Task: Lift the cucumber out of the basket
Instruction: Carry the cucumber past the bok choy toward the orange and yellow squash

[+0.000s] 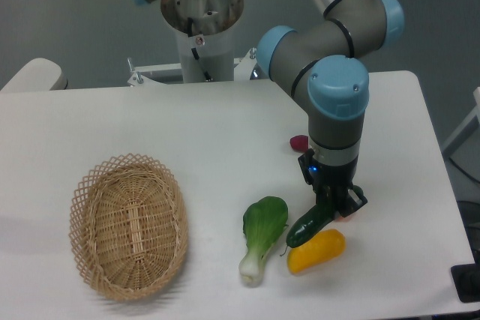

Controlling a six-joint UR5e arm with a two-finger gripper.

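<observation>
The cucumber (308, 225) hangs slanted from the gripper (335, 205), its upper end pinched between the dark fingers and its lower end pointing down and to the left of them, well above the tabletop. It is out of the basket (129, 225) (which sits far off to the gripper's left, with nothing in it). The gripper's fingers are closed onto the cucumber's upper end, the arm's grey wrist standing upright above them.

Just below the gripper lies a yellow fruit (316, 251), appearing right beside the cucumber's lower end. To the left and slightly below is a bok choy (262, 234), its white stem pointing toward the near edge of the table (112, 125). An orange fruit (346, 215) is barely visible behind the fingers. Above and a little left of the gripper, a dark red vegetable (298, 142) peeks out from behind the arm
</observation>
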